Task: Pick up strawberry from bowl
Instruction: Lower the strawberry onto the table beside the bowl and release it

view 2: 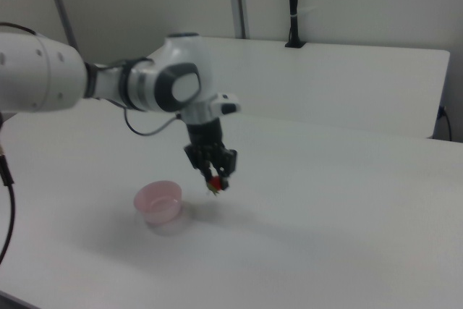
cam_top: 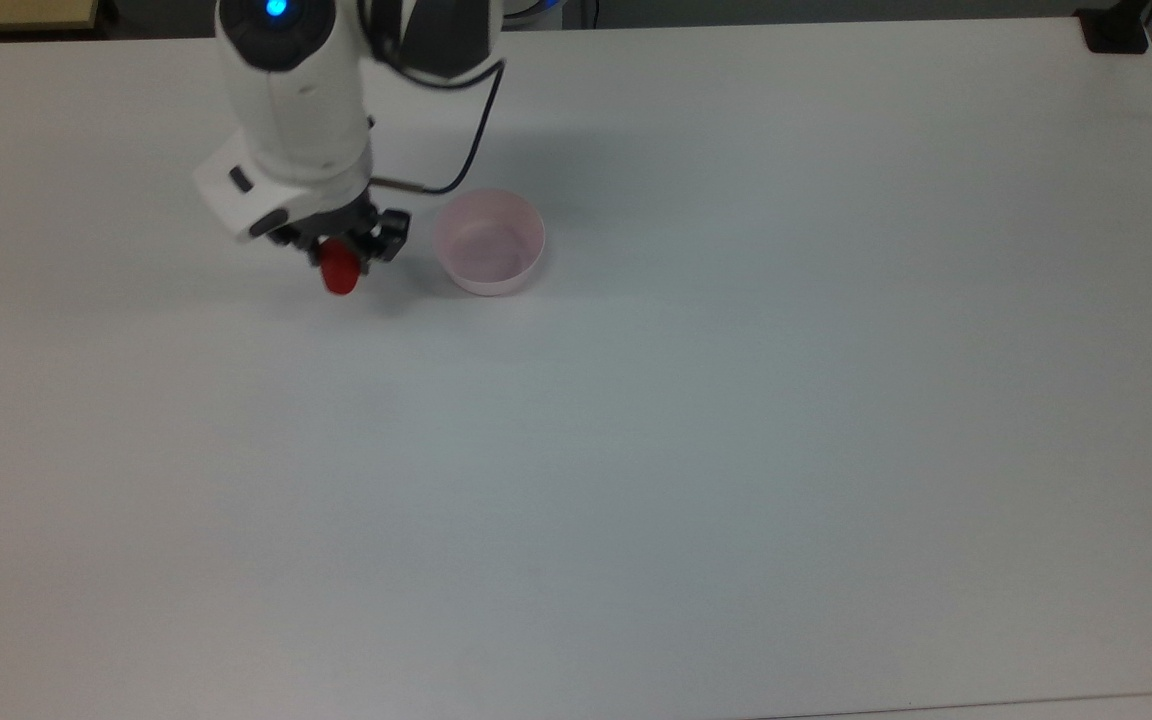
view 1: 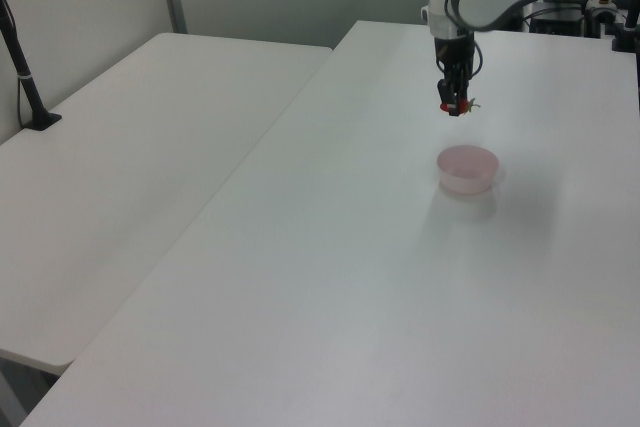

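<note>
Red strawberry (cam_top: 339, 272), pale pink bowl (cam_top: 489, 243), white table (cam_top: 736, 450)

Overhead plus two opposed side views (oblique)

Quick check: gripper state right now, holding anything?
Gripper: closed on the strawberry, held in the air off to one side of the empty bowl.
</note>
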Robot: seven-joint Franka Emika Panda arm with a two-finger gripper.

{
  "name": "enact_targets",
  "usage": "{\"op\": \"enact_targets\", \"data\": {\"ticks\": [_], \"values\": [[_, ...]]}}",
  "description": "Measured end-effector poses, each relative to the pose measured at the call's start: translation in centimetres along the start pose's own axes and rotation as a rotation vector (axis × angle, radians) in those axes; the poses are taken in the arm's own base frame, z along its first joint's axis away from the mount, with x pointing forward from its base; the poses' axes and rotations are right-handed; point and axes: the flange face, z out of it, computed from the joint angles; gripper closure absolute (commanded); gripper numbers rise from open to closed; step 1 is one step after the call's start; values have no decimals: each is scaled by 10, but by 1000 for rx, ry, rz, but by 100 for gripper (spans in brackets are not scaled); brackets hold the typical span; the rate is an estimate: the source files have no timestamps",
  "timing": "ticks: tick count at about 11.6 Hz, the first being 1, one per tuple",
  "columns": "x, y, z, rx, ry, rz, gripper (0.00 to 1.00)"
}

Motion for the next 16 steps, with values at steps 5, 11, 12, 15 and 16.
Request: {"op": "enact_targets", "data": {"ticks": [5, 11, 12, 15, 16], "values": [[19, 53, 62, -37, 50, -17, 0], [17, 22, -9, -39, 102, -39, 0], [9, 4, -38, -41, 101, -50, 0], [-41, -52, -140, 12, 96, -75, 0], [-60, -61, -171, 74, 111, -57, 0]]}}
